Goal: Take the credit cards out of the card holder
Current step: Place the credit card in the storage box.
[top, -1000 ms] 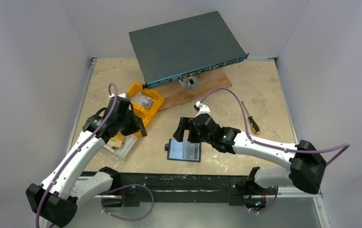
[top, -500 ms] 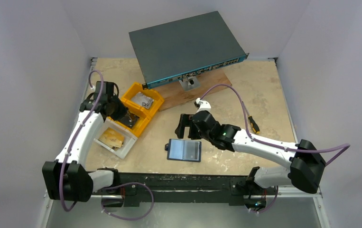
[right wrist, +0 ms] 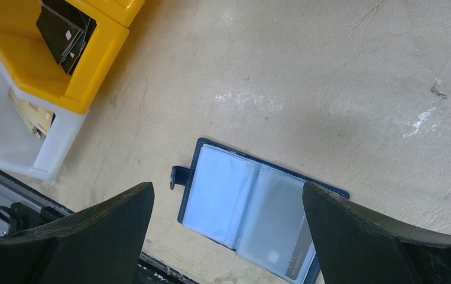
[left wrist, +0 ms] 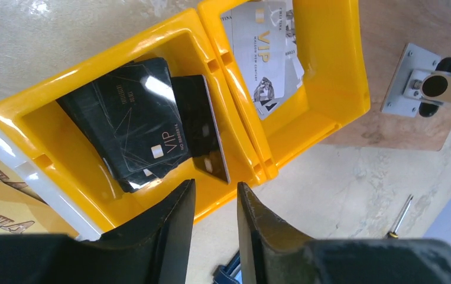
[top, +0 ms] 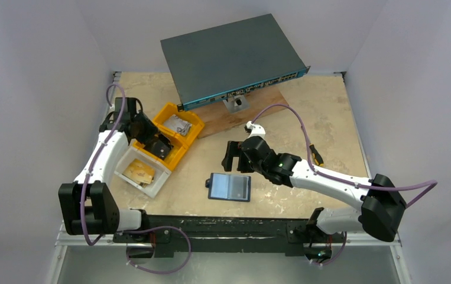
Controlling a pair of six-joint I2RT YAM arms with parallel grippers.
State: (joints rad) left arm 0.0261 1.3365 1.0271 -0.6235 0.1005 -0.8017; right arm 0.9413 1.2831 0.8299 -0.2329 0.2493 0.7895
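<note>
Card holder (right wrist: 249,210) lies spread flat on the table (right wrist: 329,71) directly beneath the right gripper (right wrist: 226,192), sleeves up so the cards can be reached. One grey card (right wrist: 279,228) shows in the sleeve far from the black tab (right wrist: 178,176). That gripper hangs fully spread and empty, its fingers straddling the holder, with bare table on every side. The left gripper (left wrist: 214,195) hovers above a yellow bin (left wrist: 51,148) of black cards (left wrist: 131,118), jaws parted only narrowly and holding nothing. The bin's wall sits close below its fingertips.
</note>
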